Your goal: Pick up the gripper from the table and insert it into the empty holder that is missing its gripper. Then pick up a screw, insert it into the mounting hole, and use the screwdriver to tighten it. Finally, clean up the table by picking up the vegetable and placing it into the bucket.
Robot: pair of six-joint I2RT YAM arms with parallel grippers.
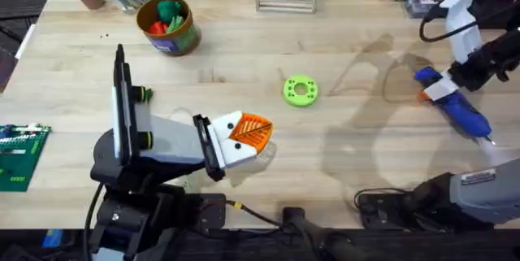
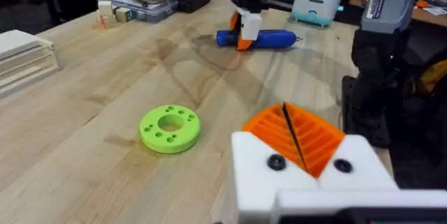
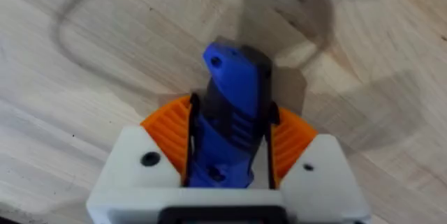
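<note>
Now the screwdriver (image 1: pixel 455 105) sits clamped between my right gripper (image 3: pixel 230 147) pads at the table's (image 1: pixel 341 163) right side, its long axis slanting tip-first toward my base. My left gripper (image 2: pixel 297 140), pads pressed together on nothing, rests just short of the green ring (image 1: pixel 301 91).

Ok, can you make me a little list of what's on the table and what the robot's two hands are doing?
right pincer: shut on the blue screwdriver, low over the table's right side
left pincer: orange pads pressed together, holding nothing
green ring: flat on the table, mid-table
tin: far left, red and green toys inside
circuit board: left edge
</note>
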